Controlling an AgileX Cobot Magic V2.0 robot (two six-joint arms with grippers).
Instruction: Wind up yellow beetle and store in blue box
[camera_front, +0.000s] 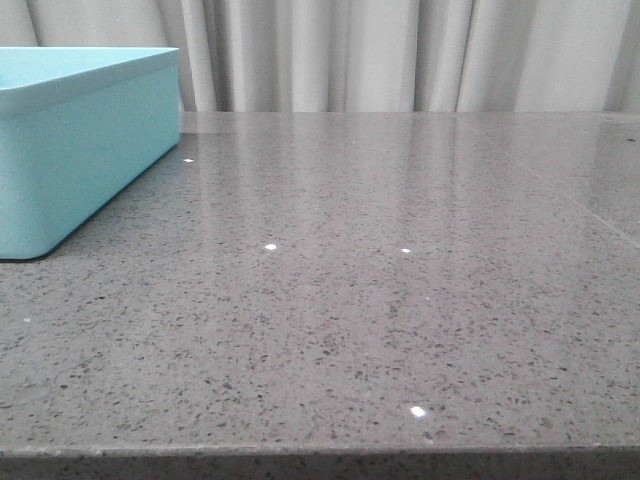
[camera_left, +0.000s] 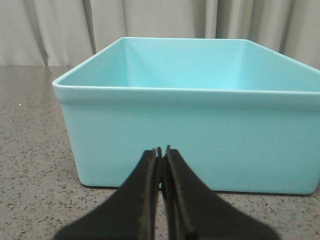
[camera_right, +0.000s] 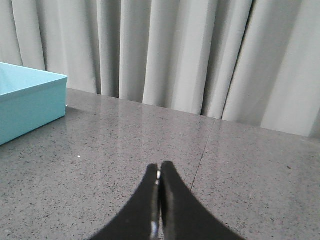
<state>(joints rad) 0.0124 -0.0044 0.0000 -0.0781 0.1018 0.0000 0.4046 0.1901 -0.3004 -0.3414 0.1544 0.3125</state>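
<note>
The blue box (camera_front: 70, 150) stands at the far left of the grey stone table in the front view, its inside hidden from there. In the left wrist view the blue box (camera_left: 200, 115) fills the frame and the part of its inside that shows holds nothing. My left gripper (camera_left: 160, 150) is shut with nothing in it, just short of the box's near wall. My right gripper (camera_right: 160, 167) is also shut and holds nothing, well above bare tabletop, with the blue box (camera_right: 25, 100) well off to its side. The yellow beetle is out of view.
A pale pleated curtain (camera_front: 400, 50) hangs behind the table. The table's front edge (camera_front: 320, 455) runs along the bottom of the front view. A thin seam (camera_right: 205, 145) crosses the stone ahead of the right gripper.
</note>
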